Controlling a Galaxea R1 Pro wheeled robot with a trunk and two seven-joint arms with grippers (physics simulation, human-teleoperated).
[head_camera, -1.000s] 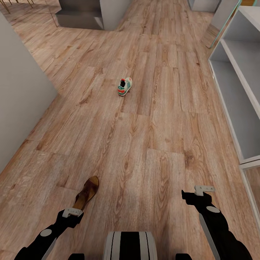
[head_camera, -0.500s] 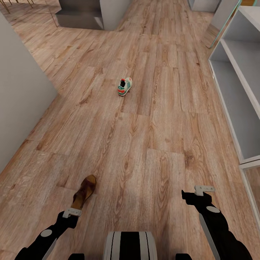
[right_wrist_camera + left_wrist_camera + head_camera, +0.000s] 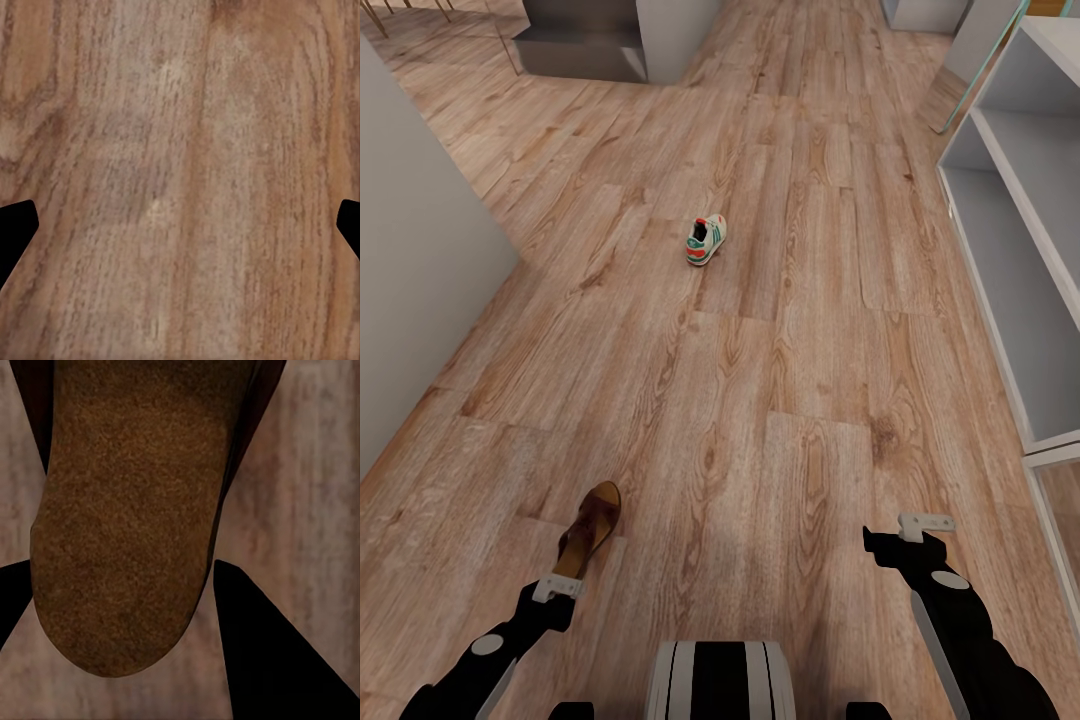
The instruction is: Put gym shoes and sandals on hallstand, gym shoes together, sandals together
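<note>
Head view first: compared with a second ago, the brown sandal (image 3: 590,527) reaches about as far ahead of our left pincer (image 3: 558,589), and its toe looks a bit lifted and turned. The camera itself hasn't budged, the gym shoe (image 3: 706,239) and the hallstand (image 3: 1000,300) sit exactly where they were. Our right arm hasn't moved either.

Left arm is stretched low and forward, and the sandal's heel end sits right at the pincer tip, so we seem to be clamped on it, though we can't actually see the grip from up here. In the left wrist view the sandal's suede-like sole (image 3: 127,510) lies between the two dark fingers (image 3: 270,652), held over the corridor floor (image 3: 300,472).

Right pincer (image 3: 920,527) hovers over bare planks, fingers spread wide apart at the edges of the right wrist view, nothing between them. The gym shoe is well ahead of both pincers, and the hallstand is off to the right of the right one.
</note>
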